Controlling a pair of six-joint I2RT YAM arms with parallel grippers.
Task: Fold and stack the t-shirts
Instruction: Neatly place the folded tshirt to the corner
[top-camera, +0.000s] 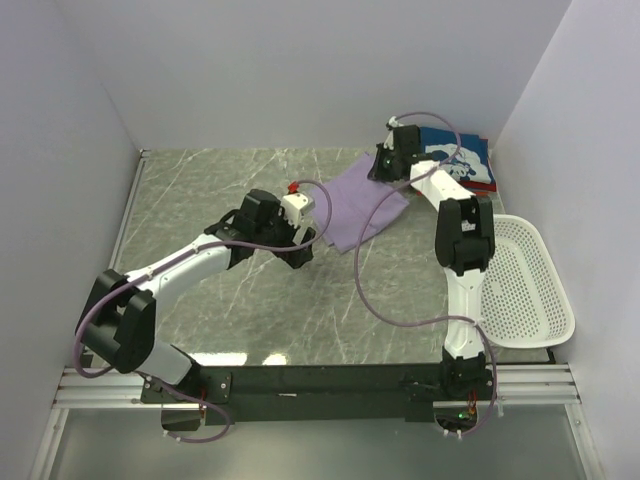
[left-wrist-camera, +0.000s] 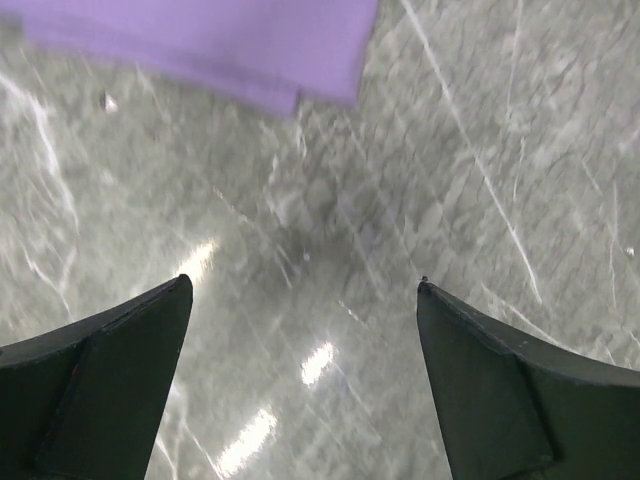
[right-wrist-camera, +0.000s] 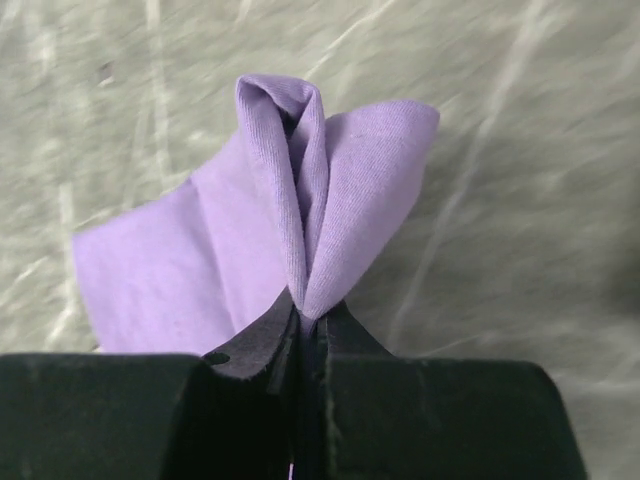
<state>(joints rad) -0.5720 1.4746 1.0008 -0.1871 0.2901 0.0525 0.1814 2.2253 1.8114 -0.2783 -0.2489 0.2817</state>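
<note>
Left claw (left-wrist-camera: 303, 283) wide open above marble tabletop (left-wrist-camera: 500, 150) — right claw (right-wrist-camera: 305, 316) tight on bunched lavender t-shirt (right-wrist-camera: 345, 200).

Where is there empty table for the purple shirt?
Bare table at the far left, between the wall and the purple t-shirt, and near the front, between left arm and right arm. Crowded far right: navy t-shirt, basket.

Lavender cloth t-shirt (top-camera: 365, 205) on grey marbled table (top-camera: 250, 300), right of centre. Navy printed cloth t-shirt (top-camera: 472, 157) behind-right of it; white perforated plastic basket (top-camera: 556, 290) nearer, at right edge.
</note>
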